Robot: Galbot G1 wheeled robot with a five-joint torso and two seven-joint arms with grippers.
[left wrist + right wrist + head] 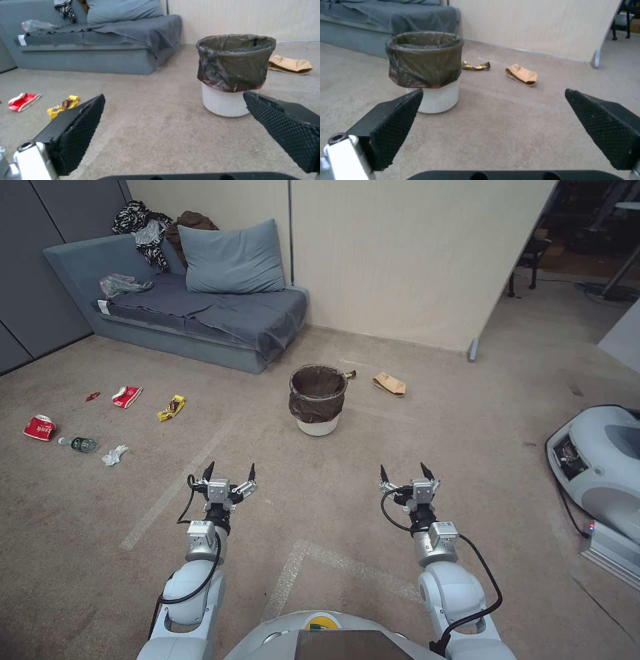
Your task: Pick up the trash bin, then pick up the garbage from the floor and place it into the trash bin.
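Note:
The trash bin (317, 400) (233, 75) (426, 70), white with a dark bag liner, stands upright on the carpet ahead of me, between and beyond both arms. Garbage lies scattered: a brown paper bag (389, 384) (521, 74) and a small gold wrapper (349, 375) (476, 66) just right of the bin; far left a yellow wrapper (171, 407) (63, 106), red-and-white wrappers (126, 396) (23, 101), a red cup (40, 428), a bottle (79, 444) and a white tissue (114, 455). My left gripper (230, 472) (173, 110) and right gripper (404, 472) (493, 107) hover open, short of the bin, holding nothing.
A grey-blue sofa (193, 307) with a pillow and clothes stands at the back left against the wall. A beige partition wall (413, 260) runs behind the bin. A white machine (600, 460) with cables sits on the floor at the right.

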